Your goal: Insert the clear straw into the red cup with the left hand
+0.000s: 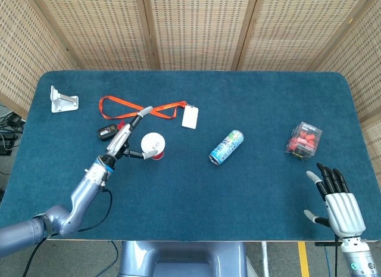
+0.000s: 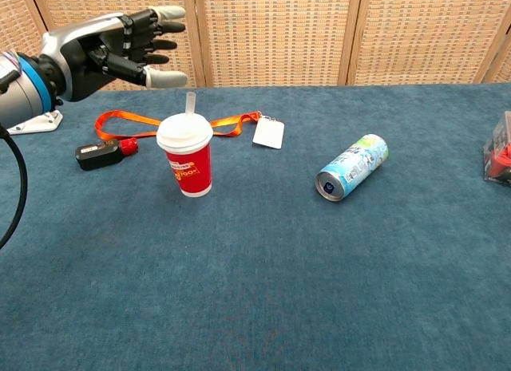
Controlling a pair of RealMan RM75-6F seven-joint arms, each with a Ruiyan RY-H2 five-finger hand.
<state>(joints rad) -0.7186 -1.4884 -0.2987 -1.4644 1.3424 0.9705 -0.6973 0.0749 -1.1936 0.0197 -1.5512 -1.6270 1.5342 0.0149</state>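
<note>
The clear straw (image 2: 190,102) stands upright in the white lid of the red cup (image 2: 186,161), only a short length showing above it. The cup sits upright on the blue counter (image 2: 263,275), left of centre. The left robot hand (image 2: 120,49) hovers above and to the left of the cup, fingers spread, holding nothing. Just beyond the cup lies an orange lanyard (image 2: 132,120) with a white card (image 2: 268,133); a small black device (image 2: 98,154) lies to the left. A drinks can (image 2: 351,167) lies on its side to the right. The right robot hand (image 1: 340,204) rests open near the counter's near right edge.
</note>
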